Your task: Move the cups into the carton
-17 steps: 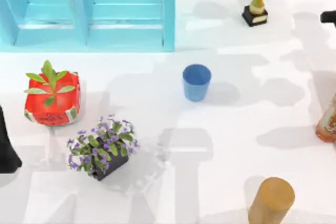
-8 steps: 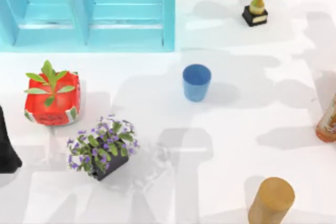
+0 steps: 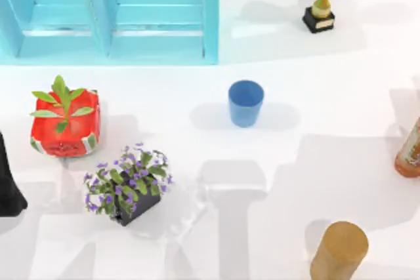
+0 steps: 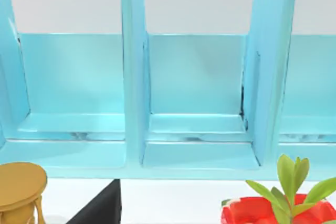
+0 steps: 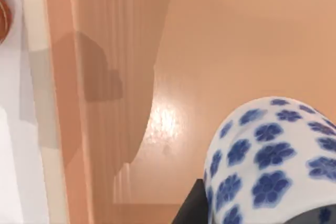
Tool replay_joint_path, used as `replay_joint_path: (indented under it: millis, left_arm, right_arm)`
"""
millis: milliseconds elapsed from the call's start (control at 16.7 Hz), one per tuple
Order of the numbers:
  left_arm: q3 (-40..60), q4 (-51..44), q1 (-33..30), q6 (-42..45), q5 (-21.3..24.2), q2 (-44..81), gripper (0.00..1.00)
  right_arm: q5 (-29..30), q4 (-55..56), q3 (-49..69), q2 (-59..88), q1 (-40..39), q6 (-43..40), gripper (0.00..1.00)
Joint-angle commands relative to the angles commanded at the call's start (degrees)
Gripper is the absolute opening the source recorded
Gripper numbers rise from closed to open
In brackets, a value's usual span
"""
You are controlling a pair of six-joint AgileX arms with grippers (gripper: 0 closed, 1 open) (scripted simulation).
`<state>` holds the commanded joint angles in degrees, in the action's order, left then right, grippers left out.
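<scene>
**Inspector:** Report arm pose.

**Arm:** My right gripper (image 5: 191, 205) hangs over the tan cardboard carton (image 5: 236, 51), its wrist camera looking down into it. My left wrist camera faces the open compartments of the light-blue rack (image 4: 197, 77).

**Inspector:** State of the jaws?

**Arm:** I cannot tell for either arm.

**Inspector:** Location of the cups?

**Arm:** The small white cup with dark-blue flowers (image 5: 273, 166) sits close under the right wrist camera, against the carton's inner floor. I cannot tell whether it rests there. The plain tapered blue cup (image 3: 245, 103) stands upright mid-table, outside the carton.

**Inspector:** Edges and clearance?

**Arm:** The carton's pale rim (image 5: 37, 77) borders the white table (image 3: 328, 162). The blue cup has bare table on every side. The rack's front edge lies behind it, and the dark pot of purple flowers (image 3: 128, 185) and the red pot with a green plant (image 3: 65, 122) stand well apart to its left.
</scene>
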<state>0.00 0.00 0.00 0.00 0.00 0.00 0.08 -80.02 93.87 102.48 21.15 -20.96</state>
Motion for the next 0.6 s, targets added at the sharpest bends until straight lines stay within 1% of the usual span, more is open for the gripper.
replay_joint_path:
  millis: [180,300,420,600]
  left_arm:
    - [0.0,0.0,0.0,0.0,0.0,0.0,1.0]
    - [0.0,0.0,0.0,0.0,0.0,0.0,1.0]
    - [0.0,0.0,0.0,0.0,0.0,0.0,1.0]
    - [0.0,0.0,0.0,0.0,0.0,0.0,1.0]
  right_arm:
    - [-0.17,0.39,-11.25,-10.18,7.75,-7.72,0.0]
    - [-0.07,0.39,-15.83,-14.61,11.64,-11.46,0.0]
    - [0.04,0.33,-17.94,-16.65,13.63,-13.32,0.0]
    - [0.05,0.33,-18.1,-16.81,13.78,-13.45,0.0]
